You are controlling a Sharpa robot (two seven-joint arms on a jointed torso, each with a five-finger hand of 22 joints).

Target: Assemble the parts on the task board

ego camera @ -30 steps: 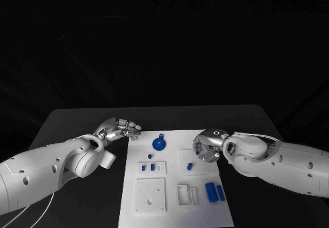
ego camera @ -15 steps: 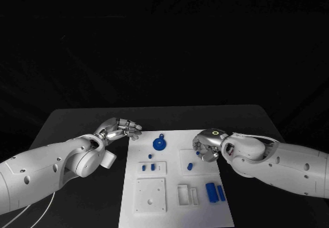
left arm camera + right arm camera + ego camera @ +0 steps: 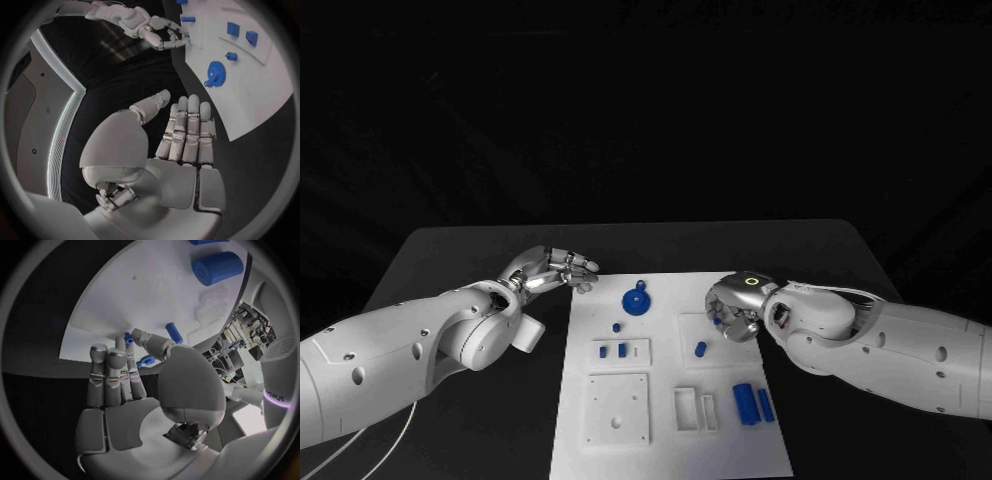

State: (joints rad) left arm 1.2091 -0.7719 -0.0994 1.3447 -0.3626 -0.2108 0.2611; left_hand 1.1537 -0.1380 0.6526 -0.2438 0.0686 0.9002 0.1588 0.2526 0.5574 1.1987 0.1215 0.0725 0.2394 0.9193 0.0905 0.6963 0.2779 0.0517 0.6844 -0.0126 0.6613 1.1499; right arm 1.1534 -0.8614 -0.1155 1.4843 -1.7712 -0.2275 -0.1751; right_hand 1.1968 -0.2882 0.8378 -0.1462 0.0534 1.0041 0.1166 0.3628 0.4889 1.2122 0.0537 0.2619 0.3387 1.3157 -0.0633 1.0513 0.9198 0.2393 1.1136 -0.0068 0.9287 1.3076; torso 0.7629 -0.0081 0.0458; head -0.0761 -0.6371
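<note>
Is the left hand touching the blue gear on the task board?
Apart. In the left wrist view the left hand is over the black table, and a stretch of white task board lies between its fingertips and the blue gear.

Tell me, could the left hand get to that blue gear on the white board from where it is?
Probably yes. The left hand is open beside the task board, and nothing stands between it and the blue gear.

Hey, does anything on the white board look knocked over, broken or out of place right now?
Nothing stands out. The task board lies flat and square on the table, and the blue gear and the small blue parts lie on it undamaged. Nothing has spilled off it.
</note>
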